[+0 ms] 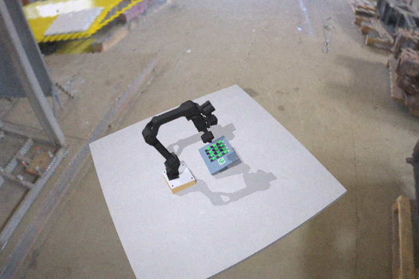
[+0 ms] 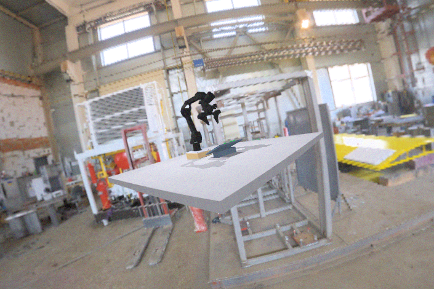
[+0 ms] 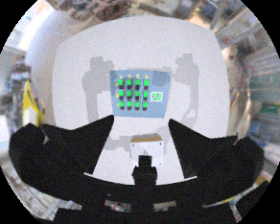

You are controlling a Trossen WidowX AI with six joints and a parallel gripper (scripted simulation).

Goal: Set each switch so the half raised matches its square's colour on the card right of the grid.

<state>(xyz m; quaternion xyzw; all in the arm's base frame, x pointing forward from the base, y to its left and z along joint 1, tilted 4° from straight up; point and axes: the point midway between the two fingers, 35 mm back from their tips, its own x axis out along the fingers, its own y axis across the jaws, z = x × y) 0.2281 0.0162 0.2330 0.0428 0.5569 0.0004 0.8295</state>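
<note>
The blue-grey panel (image 1: 215, 169) (image 2: 220, 149) (image 3: 158, 111) stands tilted on a support, with a grid of green and dark grey rocker switches (image 1: 217, 150) (image 3: 137, 94) in three rows. Yellow marks run along its edges. The small white-edged card (image 1: 221, 161) (image 3: 156, 97) with green squares lies beside the grid, on its right in the wrist view. Which halves are raised, and the card's exact pattern, are too small to tell. My gripper (image 2: 213, 123) (image 3: 141, 120) is open and empty, high above the panel, touching nothing. Its fingers are spread wide in the wrist view.
The arm's base (image 1: 184, 181) (image 2: 194, 155) (image 3: 148, 152) stands on the pale table (image 1: 170, 230) (image 2: 203, 180) (image 3: 77, 62), close to the panel's near edge. Shadows of the arm fall across the table on both sides of the panel.
</note>
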